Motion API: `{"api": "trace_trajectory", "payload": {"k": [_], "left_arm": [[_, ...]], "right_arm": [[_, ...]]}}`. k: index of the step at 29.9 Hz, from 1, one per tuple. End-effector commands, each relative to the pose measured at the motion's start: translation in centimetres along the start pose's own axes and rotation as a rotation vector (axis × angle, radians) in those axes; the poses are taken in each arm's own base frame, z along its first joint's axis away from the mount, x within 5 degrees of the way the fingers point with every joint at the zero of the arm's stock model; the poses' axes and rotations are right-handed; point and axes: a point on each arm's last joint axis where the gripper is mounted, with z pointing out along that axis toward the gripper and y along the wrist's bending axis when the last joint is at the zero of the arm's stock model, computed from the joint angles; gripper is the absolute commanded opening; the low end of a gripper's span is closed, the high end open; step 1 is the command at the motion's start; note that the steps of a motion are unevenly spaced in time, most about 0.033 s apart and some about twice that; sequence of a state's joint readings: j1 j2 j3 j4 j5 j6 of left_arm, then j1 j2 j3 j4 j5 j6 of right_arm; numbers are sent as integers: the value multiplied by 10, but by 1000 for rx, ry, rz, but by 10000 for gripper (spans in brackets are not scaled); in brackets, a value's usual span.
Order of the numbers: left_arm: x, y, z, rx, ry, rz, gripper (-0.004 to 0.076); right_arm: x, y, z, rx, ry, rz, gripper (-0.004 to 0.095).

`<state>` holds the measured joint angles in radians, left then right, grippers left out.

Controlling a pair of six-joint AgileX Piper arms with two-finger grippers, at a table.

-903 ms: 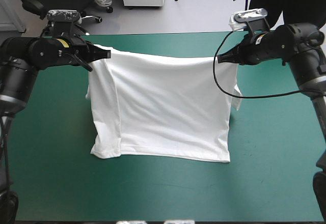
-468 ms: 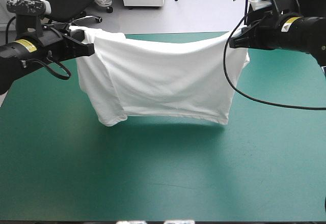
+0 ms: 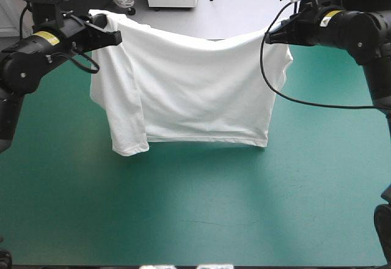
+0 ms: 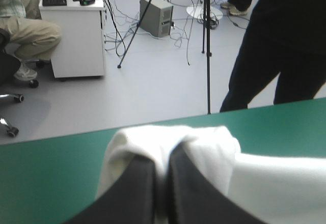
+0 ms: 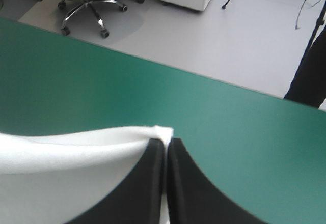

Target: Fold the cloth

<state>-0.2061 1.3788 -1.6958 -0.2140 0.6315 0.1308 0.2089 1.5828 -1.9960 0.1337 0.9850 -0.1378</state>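
The T-shirt (image 3: 195, 92) hangs as a white sheet over the 12 o'clock half of the teal-green counter (image 3: 195, 214). The left jaws are clenched on its corner at 10 o'clock, and the right jaws on the corner at 2 o'clock. The lower hem seems to hang just clear of the counter, though that is hard to judge.

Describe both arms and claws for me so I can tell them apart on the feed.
Both arms are alike: the left arm and right arm are black, built of thick rounded segments, each with a small yellow label near the wrist. The left claw and right claw each have two broad black fingers with blunt tips.
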Motion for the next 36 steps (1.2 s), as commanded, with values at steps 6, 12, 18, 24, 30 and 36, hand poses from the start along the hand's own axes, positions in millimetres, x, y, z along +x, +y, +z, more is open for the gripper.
{"api": "trace_trajectory", "payload": {"k": [6,12,18,24,30,36], "left_arm": [[-26,14,42,-82,-431,13,-17],[-24,17,58,-87,-433,14,-17],[15,20,97,-74,-155,48,-17],[71,22,111,-40,259,56,-17],[133,20,93,-21,517,-19,-17],[184,14,53,-4,703,-64,-17]], "right_arm": [[-37,-18,22,168,-411,-115,-17],[-34,-20,37,172,-396,-128,-17],[-11,-21,74,123,-219,-86,-17],[42,-16,105,44,74,-43,-17],[110,-5,111,-60,355,3,-17],[171,8,92,-129,528,76,-17]]}}
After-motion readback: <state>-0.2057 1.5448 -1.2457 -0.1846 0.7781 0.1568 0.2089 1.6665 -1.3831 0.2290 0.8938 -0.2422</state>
